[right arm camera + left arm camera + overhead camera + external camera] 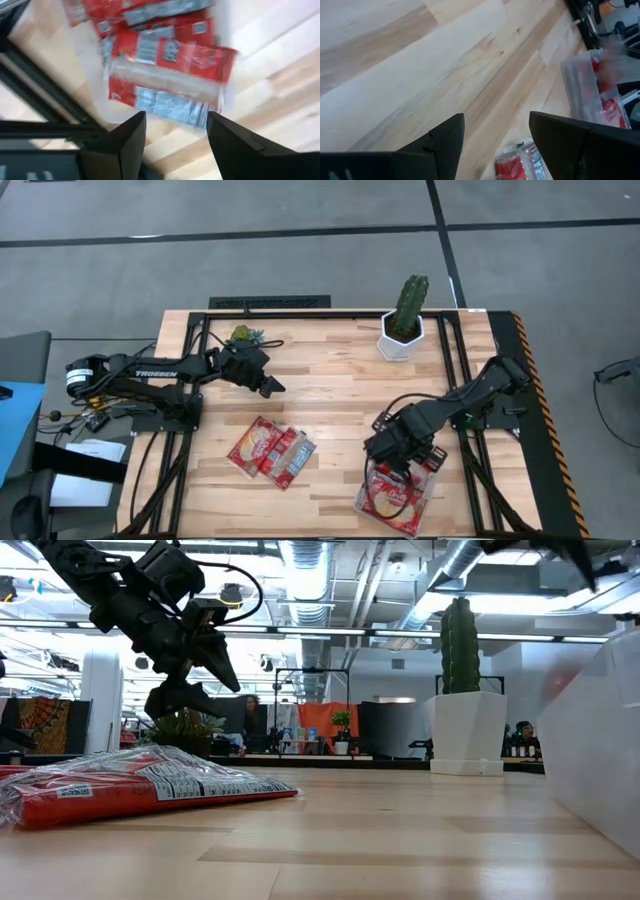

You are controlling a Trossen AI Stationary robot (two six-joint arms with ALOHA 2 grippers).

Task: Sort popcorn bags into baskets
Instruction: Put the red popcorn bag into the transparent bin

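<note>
Nearest the low camera, a heap of popcorn bags (130,785) lies flat on the wooden bench (400,840), red and shiny with printed panels facing up. Above and behind that heap hangs the left pincer (205,660), released, its fingers spread with nothing between them; from overhead it sits over the bench's back left part (268,385), well apart from the bags. Those loose bags (270,450) lie side by side in the front middle of the bench, two of them, overlapping at their edges. In the left wrist view, the two dark fingers (445,142) stand wide apart over bare wood, with the loose bags (517,162) just beyond them. The right pincer (400,465) hovers at the front right, directly over the clear basket (365,502), its fingers parted and empty. In the right wrist view, several bags (170,65) lie piled in the basket beneath that pincer. A white hexagonal pot with a cactus (404,325) stands at the back right of the bench, and a small green plant (243,334) sits at the back left.
</note>
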